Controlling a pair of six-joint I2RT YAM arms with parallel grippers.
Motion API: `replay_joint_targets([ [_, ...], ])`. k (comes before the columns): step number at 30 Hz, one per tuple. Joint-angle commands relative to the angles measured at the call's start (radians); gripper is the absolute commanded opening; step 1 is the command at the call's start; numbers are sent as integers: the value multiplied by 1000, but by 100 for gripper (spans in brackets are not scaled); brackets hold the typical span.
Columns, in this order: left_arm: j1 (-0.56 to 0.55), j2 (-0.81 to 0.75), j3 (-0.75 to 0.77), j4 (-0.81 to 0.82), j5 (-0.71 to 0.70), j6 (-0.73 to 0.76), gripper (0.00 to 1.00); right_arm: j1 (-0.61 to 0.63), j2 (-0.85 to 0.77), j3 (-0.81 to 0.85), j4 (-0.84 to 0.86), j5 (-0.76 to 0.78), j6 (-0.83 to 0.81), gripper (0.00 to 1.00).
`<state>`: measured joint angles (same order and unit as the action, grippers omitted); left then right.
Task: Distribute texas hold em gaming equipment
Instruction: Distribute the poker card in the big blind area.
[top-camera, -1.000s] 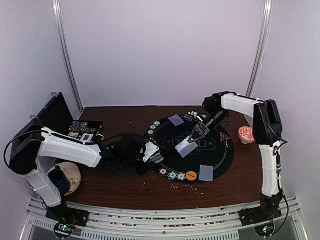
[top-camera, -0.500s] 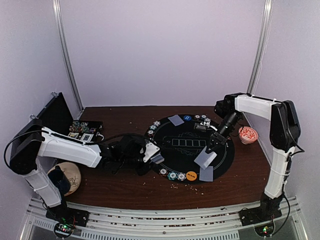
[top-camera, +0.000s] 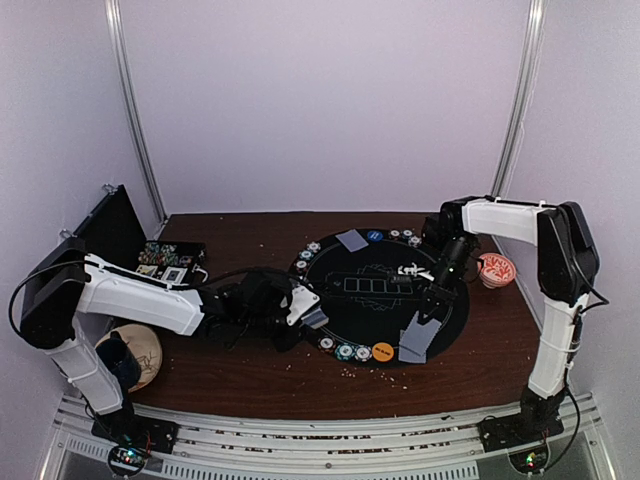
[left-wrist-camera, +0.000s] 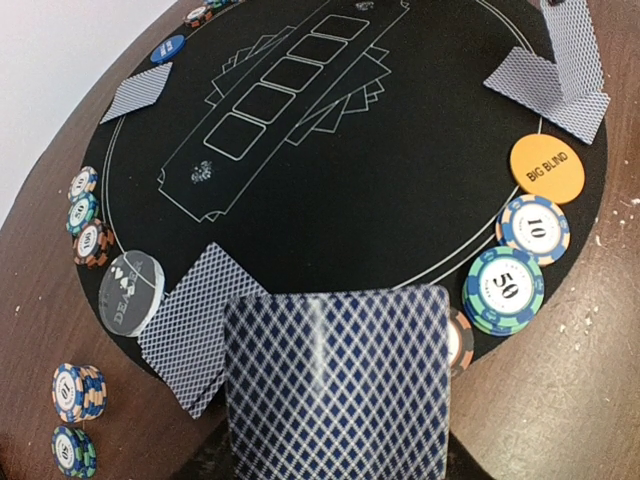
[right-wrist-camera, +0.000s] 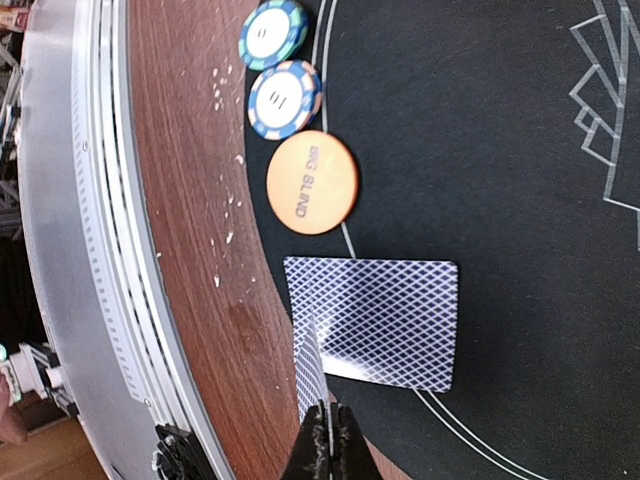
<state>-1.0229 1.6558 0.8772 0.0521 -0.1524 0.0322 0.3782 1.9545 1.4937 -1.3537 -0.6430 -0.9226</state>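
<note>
My right gripper (right-wrist-camera: 325, 445) is shut on a grey-blue-backed card (right-wrist-camera: 312, 375), seen edge-on, just above another card (right-wrist-camera: 375, 322) lying at the near right rim of the black mat (top-camera: 370, 315). In the top view the right gripper (top-camera: 428, 312) hangs over that card (top-camera: 410, 345). My left gripper (top-camera: 300, 305) holds the deck (left-wrist-camera: 335, 385) at the mat's left rim; the deck hides its fingers. An orange disc (right-wrist-camera: 312, 183) and striped chips (right-wrist-camera: 285, 98) lie beside the right card. A dealt card (left-wrist-camera: 190, 335) and a clear dealer disc (left-wrist-camera: 132, 290) lie before the deck.
A red-and-white bowl (top-camera: 495, 268) stands right of the mat. An open chip case (top-camera: 165, 260) sits at the far left, with a round wooden piece (top-camera: 135, 350) near the left base. More chips (left-wrist-camera: 78, 392) and another card (top-camera: 351, 240) ring the mat. Crumbs dot the near table.
My right gripper has carried its card from the middle of the mat to the near right rim, over the card lying there. The left arm has not moved.
</note>
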Motion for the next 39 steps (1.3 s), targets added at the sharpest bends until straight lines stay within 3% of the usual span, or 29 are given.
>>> replay_joint_targets([
  [1, -6, 15, 29, 46, 8, 5, 15, 30, -4, -29, -7, 43, -52, 0],
  [22, -6, 26, 32, 45, 4, 7, 15, 58, 132, 73, -7, 87, -60, 0],
  [39, -6, 36, 34, 47, 1, 8, 15, 62, 203, 144, -4, 154, -56, 6],
])
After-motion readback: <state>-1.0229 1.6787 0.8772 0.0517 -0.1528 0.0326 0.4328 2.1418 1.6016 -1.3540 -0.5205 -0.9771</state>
